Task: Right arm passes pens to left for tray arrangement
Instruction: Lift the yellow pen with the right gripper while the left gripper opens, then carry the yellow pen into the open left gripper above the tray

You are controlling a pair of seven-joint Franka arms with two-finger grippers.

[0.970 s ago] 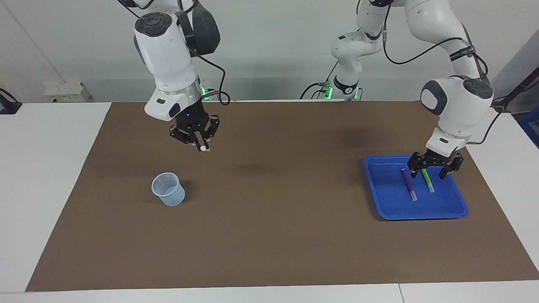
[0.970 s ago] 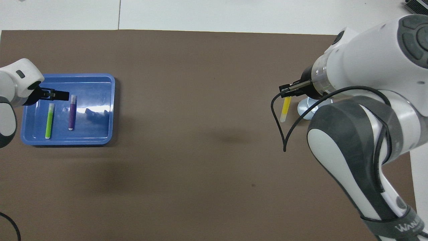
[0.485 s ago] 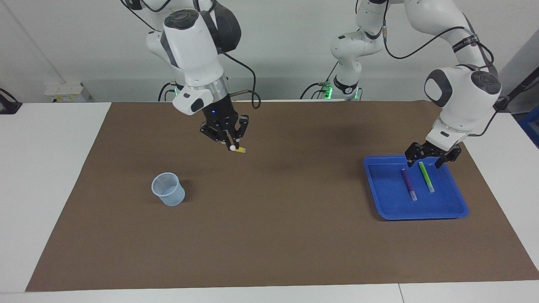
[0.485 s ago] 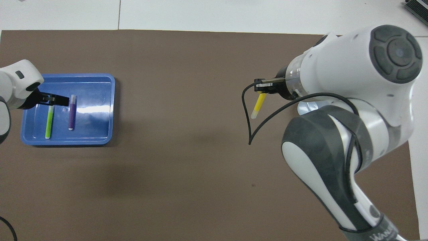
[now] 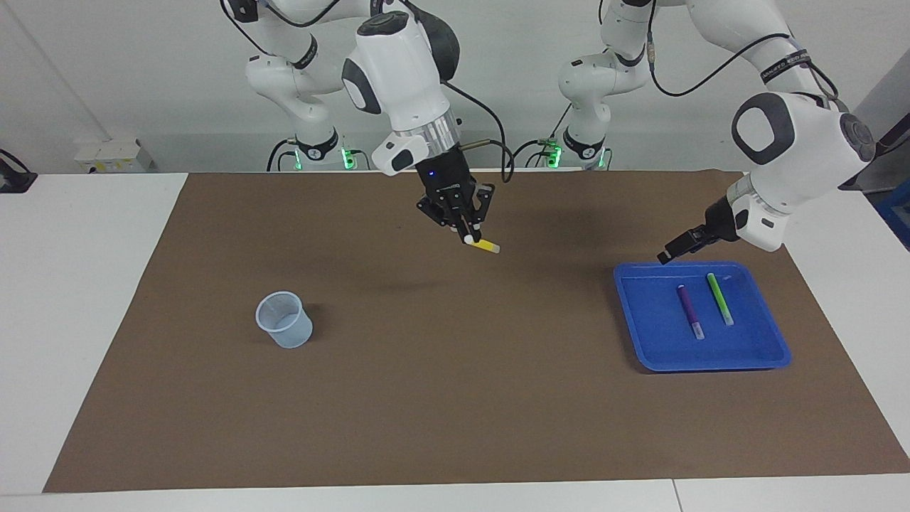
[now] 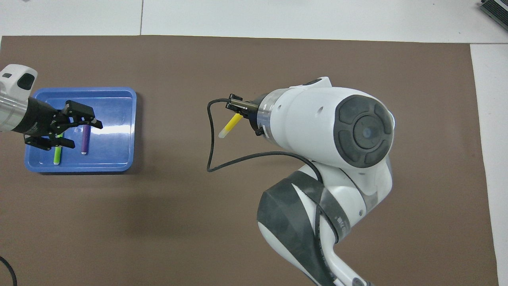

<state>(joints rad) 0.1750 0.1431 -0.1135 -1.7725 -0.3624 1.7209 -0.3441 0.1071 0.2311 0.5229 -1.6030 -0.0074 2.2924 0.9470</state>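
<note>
I count three slim marker pens. Two already lie side by side, not touching, in the shallow bright blue plastic tray at the left arm's end of the brown-covered surface: the purple pen and the bright green pen. The third, the yellow pen, is up in the air, pinched in the closed jaws of my right gripper, the one with the small blue wrist light, over the middle of the surface. So I judge the job about two thirds done: this last pen has yet to be handed across and laid with the others.

My left gripper hovers over the middle of the tray, turned sideways, its jaws spread wide and holding nothing.

One small pale translucent cup stands toward the right arm's end, with no pen showing in it.
</note>
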